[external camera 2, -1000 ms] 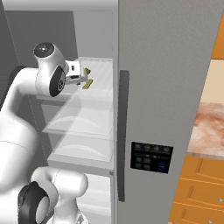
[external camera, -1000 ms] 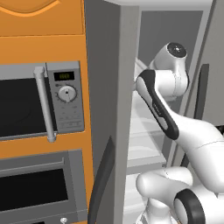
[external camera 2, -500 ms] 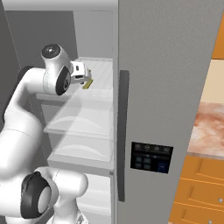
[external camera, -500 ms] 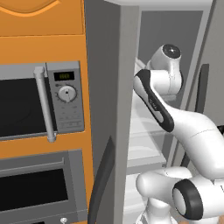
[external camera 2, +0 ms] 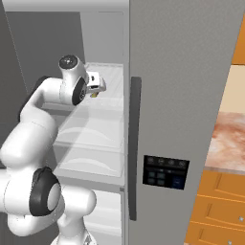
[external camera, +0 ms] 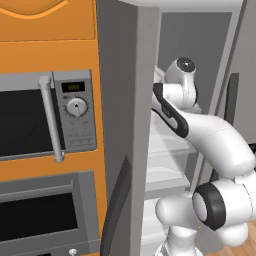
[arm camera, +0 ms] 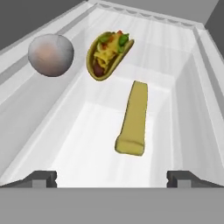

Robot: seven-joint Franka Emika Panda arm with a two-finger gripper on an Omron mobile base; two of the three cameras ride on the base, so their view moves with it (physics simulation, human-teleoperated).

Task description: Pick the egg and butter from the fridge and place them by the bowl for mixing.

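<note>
While the arm reaches into the open fridge point(external camera 2: 182, 72), the gripper point(arm camera: 111, 178) hangs with its jaws spread wide and empty above a white shelf point(arm camera: 87, 135), where the butter point(arm camera: 133, 119) lies just ahead, the egg point(arm camera: 50, 54) sits at far left and a taco point(arm camera: 107, 54) between them.
</note>
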